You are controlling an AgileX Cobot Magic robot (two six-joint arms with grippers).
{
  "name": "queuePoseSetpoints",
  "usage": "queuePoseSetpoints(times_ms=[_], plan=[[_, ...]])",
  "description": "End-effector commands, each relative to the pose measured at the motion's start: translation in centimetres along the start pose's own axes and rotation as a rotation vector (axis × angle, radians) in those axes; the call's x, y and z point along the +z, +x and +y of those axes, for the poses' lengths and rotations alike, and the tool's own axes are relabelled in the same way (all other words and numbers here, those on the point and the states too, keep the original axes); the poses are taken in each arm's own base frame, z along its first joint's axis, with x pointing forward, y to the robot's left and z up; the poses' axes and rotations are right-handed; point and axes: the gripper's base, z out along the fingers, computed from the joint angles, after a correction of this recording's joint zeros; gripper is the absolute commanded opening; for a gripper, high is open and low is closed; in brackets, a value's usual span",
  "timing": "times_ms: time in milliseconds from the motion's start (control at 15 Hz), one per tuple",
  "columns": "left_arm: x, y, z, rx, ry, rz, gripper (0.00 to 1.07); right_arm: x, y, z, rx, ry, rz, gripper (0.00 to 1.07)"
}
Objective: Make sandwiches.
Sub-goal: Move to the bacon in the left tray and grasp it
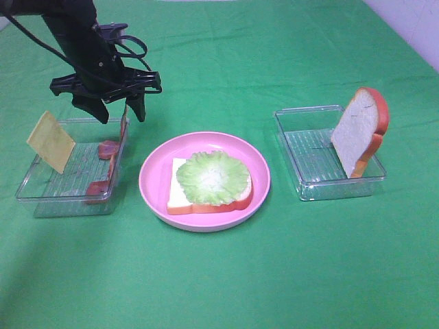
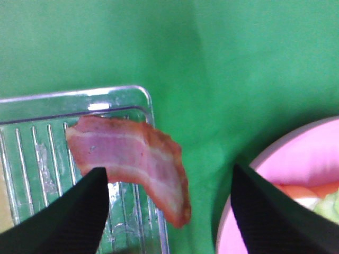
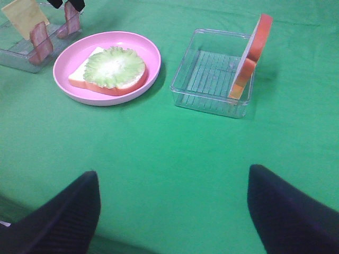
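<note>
I looked down on a worktop [image 1: 226,288] draped in bright green cloth [image 1: 288,62], evenly lit with soft shadows; a pale surface [image 1: 415,24] showed beyond its far right corner.

Lettuce [image 1: 213,176] covers most of the bread slice [image 1: 180,192] on the pink plate [image 1: 154,179]; only its rim and one corner show. In the bacon tray [image 1: 41,199] left of the plate, the bacon strips [image 1: 108,149] show dimly through the clear wall. The left arm [image 1: 75,34] runs off the picture's edge beyond that tray. In the left wrist view the plate, that tray and both jaws are cut by the frame, and one jaw overlaps a strip's lower edge. In the right wrist view the jaws are cut off too, and the upright bread [image 3: 258,37] in the bread tray [image 3: 209,103] right of the plate shows only its crust.
</note>
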Motion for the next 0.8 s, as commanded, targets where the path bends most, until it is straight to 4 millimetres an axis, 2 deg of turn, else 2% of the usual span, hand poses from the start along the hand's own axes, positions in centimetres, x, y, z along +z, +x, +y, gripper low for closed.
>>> queuePoseSetpoints(times_ms=[67,133,267,600,667,733,800], plan=[[-0.05,-0.22,-0.23,-0.002,0.004,-0.024,0.63,-0.14,0.18,-0.02,-0.01,0.0,-0.024,0.71],[-0.05,-0.22,-0.23,-0.002,0.004,-0.024,0.62,-0.14,0.18,-0.02,-0.01,0.0,-0.024,0.71],[-0.05,-0.26,-0.22,0.0,0.003,-0.028,0.49,-0.14,0.18,-0.02,-0.01,0.0,-0.024,0.71],[-0.06,-0.16,-0.1,-0.001,-0.001,-0.014,0.44,-0.14,0.18,-0.02,-0.01,0.0,-0.024,0.71],[-0.06,-0.15,-0.09,-0.002,-0.002,-0.013,0.38,-0.14,0.18,-0.02,-0.01,0.0,-0.024,0.71],[-0.06,-0.15,-0.09,-0.002,-0.002,-0.013,0.26,-0.14,0.18,-0.02,-0.01,0.0,-0.024,0.71],[-0.06,-0.15,-0.09,-0.002,-0.002,-0.013,0.18,-0.14,0.18,-0.02,-0.01,0.0,-0.024,0.71]])
